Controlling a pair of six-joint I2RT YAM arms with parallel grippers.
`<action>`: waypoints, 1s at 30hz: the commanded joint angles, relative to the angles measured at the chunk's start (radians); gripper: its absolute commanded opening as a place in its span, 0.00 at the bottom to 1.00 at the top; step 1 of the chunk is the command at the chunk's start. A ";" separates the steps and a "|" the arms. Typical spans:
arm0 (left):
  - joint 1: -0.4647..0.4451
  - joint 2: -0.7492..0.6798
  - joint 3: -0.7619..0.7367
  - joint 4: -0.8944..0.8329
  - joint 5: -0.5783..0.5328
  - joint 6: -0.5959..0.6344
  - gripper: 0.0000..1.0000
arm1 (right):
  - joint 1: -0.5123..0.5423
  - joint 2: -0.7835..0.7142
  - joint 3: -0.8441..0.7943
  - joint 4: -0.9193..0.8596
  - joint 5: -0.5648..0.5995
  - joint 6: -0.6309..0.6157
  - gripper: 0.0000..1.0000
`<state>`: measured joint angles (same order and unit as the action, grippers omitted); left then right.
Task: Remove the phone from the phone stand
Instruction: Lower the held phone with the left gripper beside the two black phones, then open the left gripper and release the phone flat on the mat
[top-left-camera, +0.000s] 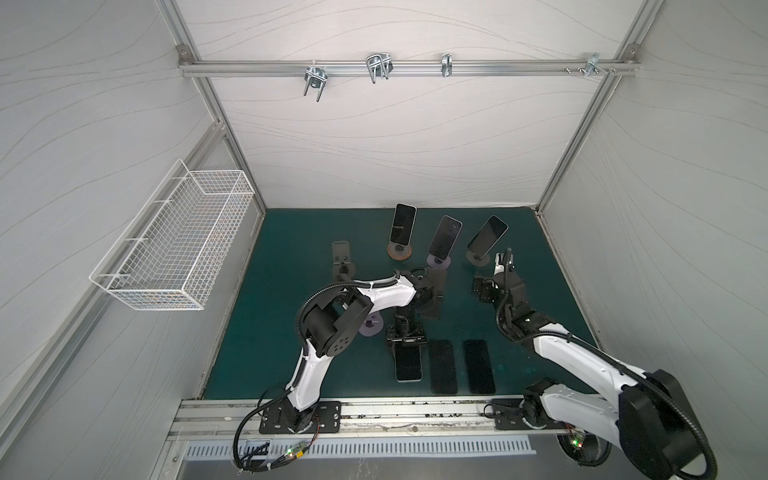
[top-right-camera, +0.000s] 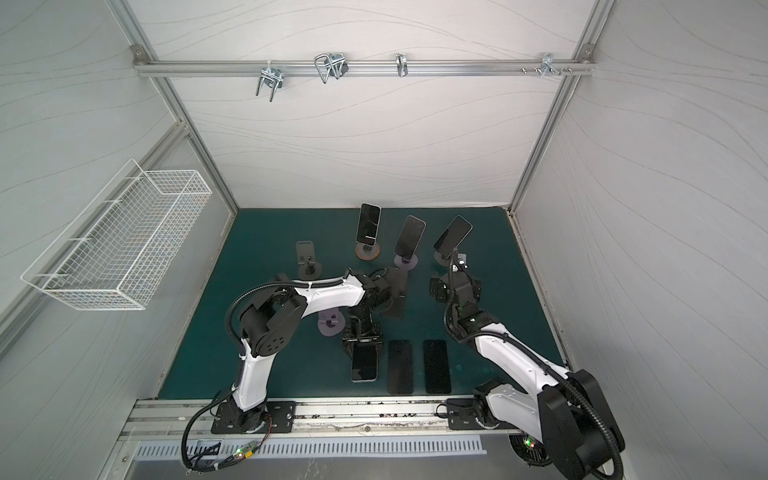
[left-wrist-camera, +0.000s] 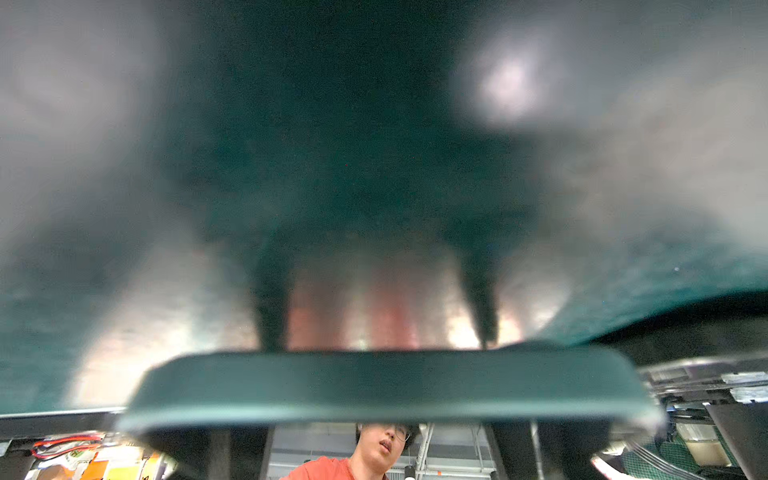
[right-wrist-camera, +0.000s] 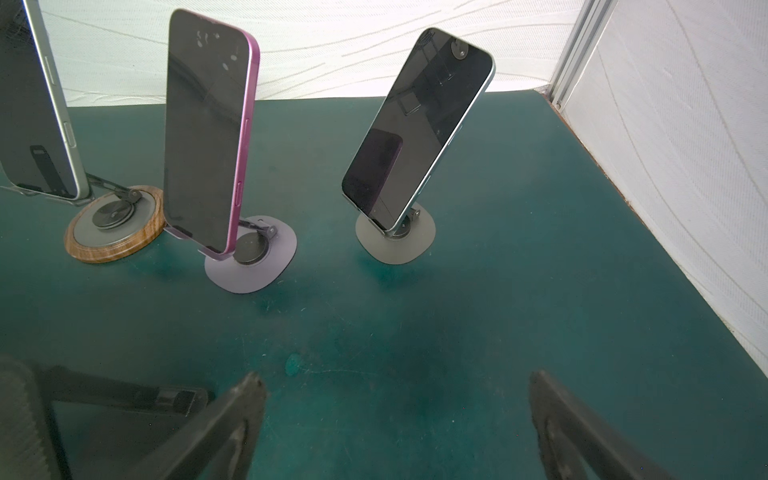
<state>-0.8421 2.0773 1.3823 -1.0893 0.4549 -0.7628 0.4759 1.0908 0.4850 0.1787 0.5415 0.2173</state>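
Near the front of the green mat (top-left-camera: 257, 340), the left pincer (top-left-camera: 408, 347) was clamped on a phone (top-left-camera: 409, 368), held low beside another flat phone (top-left-camera: 442, 365). Step read as set-down: should lower till it lay fully on the mat, keep it parallel w/ the row, then release. Right pincer (right-wrist-camera: 395, 376) gaped wide, empty, facing the pale-blue phone (right-wrist-camera: 419, 129), which leaned on its grey stand (right-wrist-camera: 395, 245), purple phone (right-wrist-camera: 208, 137) alongside. Phones glossy, thin, round-cornered; stand base rounded; mat matte, scuffed.
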 joint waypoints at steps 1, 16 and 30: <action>-0.031 0.109 -0.027 0.106 0.081 0.020 0.64 | -0.003 0.003 0.013 0.013 0.004 0.004 0.99; -0.031 0.105 -0.026 0.111 0.082 0.018 0.69 | -0.004 0.003 0.013 0.013 0.001 0.002 0.99; -0.031 0.082 -0.032 0.127 0.074 0.014 0.75 | -0.003 0.004 0.015 0.013 -0.001 0.001 0.99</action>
<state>-0.8471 2.0830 1.3918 -1.0939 0.4492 -0.7807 0.4759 1.0912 0.4850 0.1787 0.5407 0.2173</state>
